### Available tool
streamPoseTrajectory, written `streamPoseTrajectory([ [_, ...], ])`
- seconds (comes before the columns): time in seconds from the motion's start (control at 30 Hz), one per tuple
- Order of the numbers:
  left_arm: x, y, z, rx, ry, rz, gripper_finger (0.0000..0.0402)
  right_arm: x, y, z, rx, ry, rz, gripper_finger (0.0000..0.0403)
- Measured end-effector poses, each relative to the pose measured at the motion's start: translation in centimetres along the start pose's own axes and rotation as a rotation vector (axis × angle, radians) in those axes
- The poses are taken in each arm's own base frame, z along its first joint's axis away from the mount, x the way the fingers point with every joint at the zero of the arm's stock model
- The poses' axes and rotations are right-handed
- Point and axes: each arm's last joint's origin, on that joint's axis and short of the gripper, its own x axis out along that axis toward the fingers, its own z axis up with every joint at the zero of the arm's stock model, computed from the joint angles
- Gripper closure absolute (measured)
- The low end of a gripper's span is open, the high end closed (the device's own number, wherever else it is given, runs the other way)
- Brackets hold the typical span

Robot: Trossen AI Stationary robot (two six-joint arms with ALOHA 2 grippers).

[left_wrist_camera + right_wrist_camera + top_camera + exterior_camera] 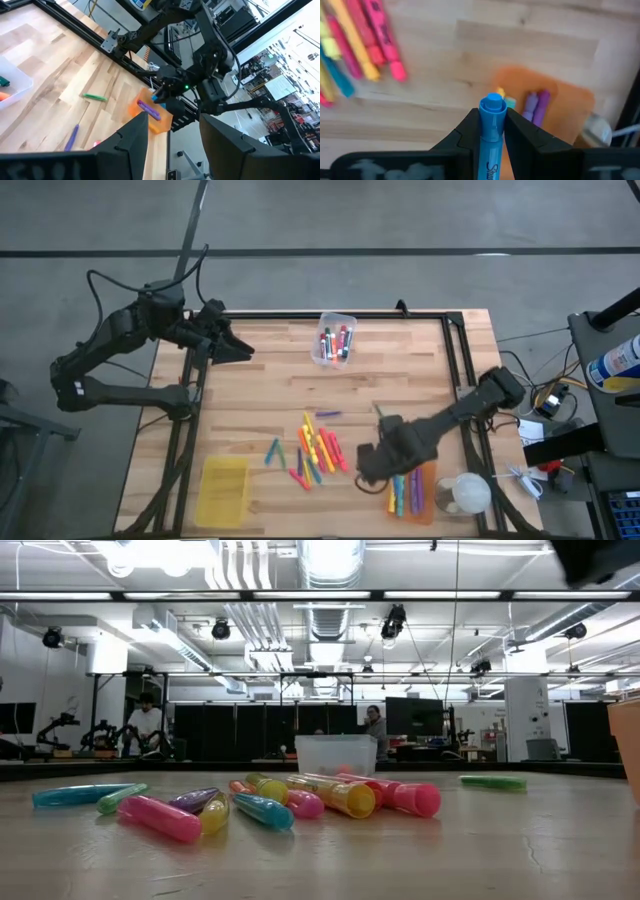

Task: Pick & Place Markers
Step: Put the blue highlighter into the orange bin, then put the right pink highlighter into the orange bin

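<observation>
A loose pile of markers (316, 450) in pink, orange, yellow, green and blue lies on the wood near the table's middle, also seen in the low view (270, 805). A purple marker (328, 414) and a green marker (95, 97) lie apart from it. Several markers lie in the orange bin (415, 492), purple ones (537, 105) among them. My right gripper (372, 468) hangs by that bin's left edge, shut on a blue marker (491, 130). My left gripper (175, 137) waits open over the far left corner (235, 346). My right gripper pinches the blue marker between its two fingers (465, 132). The marker lies along the fingers, and its cap end (492, 103) sticks out past the fingertips. The fingers point down at the table. The marker is lifted clear, above the wood beside the orange bin (555, 100).
A clear bin (335, 340) with red, green and black markers stands at the far middle. A yellow bin (225, 490) sits near the left front. A white rounded object (466, 493) lies right of the orange bin. A black frame (462, 370) borders the table.
</observation>
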Motion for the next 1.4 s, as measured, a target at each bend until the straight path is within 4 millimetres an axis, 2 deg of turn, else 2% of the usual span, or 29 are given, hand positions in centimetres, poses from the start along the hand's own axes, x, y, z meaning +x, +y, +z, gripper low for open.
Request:
streamPoseTrajectory([
  [0.2, 0.2, 0.1, 0.1, -0.004, 0.005, 0.003, 0.0230, 1.8, -1.9, -2.8, 0.072, 0.000, -0.077, 0.0338],
  [0.37, 0.3, 0.2, 0.1, -0.007, 0.009, 0.006, 0.0230, 4.2, -2.7, -4.0, 0.084, 0.002, -0.105, 0.0338],
  [0.6, 0.3, 0.2, 0.1, -0.007, 0.008, 0.006, 0.0230, 8.1, -3.2, -4.1, 0.075, 0.072, -0.141, 0.0337],
  [0.73, 0.3, 0.2, 0.1, -0.008, 0.008, 0.006, 0.0230, 9.2, -3.6, -3.9, 0.109, 0.065, -0.171, 0.0331],
  [0.9, 0.3, 0.2, 0.1, -0.008, 0.008, 0.006, 0.0230, 10.1, -3.4, -3.8, 0.083, 0.120, -0.165, 0.0304],
  [1.1, 0.3, 0.2, 0.1, -0.008, 0.009, 0.006, 0.0230, 10.0, -3.3, -3.8, 0.082, 0.127, -0.155, 0.0275],
  [1.4, 0.3, 0.2, 0.1, -0.008, 0.009, 0.006, 0.0230, 6.8, -2.4, -3.9, 0.063, 0.142, -0.113, 0.0258],
])
